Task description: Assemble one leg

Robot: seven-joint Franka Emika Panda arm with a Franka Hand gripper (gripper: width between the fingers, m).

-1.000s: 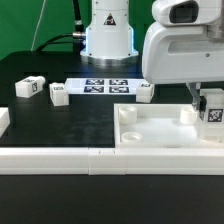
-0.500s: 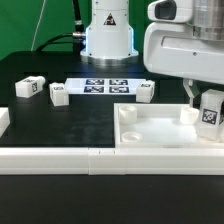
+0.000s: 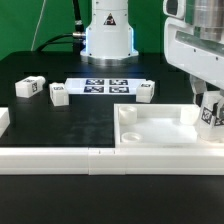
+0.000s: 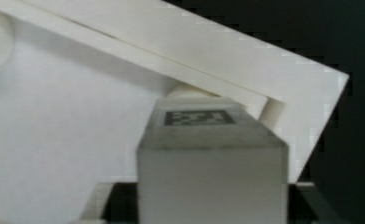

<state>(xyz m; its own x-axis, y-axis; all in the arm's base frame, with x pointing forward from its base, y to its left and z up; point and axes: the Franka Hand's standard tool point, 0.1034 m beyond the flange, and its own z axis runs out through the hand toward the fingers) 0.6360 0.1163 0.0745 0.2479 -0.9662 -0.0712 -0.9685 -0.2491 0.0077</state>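
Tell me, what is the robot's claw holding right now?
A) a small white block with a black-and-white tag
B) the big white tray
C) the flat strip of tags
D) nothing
A: the gripper is closed on the leg, a small white tagged block, near a corner of the tray.

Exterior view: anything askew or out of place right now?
The small white rectangular plastic leg held in the gripper looks slightly tilted, over a corner of the large white tray-like piece on the exterior view's right. Nothing else stands out.
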